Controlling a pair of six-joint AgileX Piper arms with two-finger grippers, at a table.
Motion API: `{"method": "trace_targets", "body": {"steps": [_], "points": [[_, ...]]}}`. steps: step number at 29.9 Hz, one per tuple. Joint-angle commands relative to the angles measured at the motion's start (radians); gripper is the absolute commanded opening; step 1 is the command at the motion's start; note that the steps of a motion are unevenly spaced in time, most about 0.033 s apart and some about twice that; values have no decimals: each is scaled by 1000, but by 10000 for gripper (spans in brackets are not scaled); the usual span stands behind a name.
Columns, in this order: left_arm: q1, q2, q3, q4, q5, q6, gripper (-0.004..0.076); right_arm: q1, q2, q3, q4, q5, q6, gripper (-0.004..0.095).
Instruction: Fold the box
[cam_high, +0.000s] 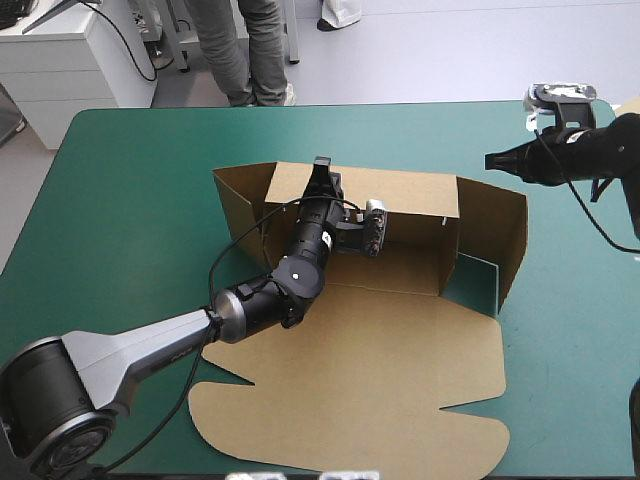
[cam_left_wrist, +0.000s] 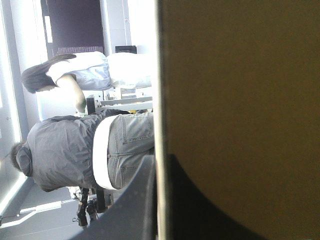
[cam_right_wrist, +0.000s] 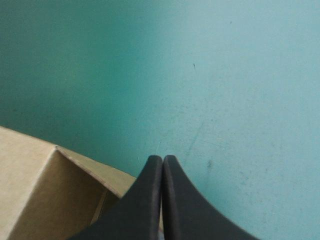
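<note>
The teal-green cover (cam_high: 130, 180) carries the box (cam_high: 410, 265) at mid-table. The left gripper (cam_high: 321, 165) pinches the top edge of the far wall (cam_high: 410, 192), jaws all but closed on the board. The right gripper (cam_right_wrist: 162, 161) hangs closed and empty beyond the right wall (cam_high: 510, 240). The walls seem raised, tucking likely remains, and the lid (cam_high: 380, 390) lies flat, near. The left wrist view shows the pinched board edge; only the high view shows the box's whole layout.
</note>
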Motion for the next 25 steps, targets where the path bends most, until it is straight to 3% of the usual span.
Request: {"method": "trace_targets", "body": {"steps": [1,6,17,22,25], "points": [[-8,-36,-20,57,-21,-13,-8,-5,19,-47,4,-26,-2,-19],[-8,-36,-20,57,-15,-15,-8,-3,64,-45,10,-10,-2,-19],[-8,-36,-20,57,4,-88,-8,-3,66,-14,11,159,-99,-19],[-8,-36,-20,57,2,-88,-8,-3,50,37,77,179,-146,-19],[-8,-34,-20,57,0,-82,-8,-3,7,110,155,127,-199,-19]]}}
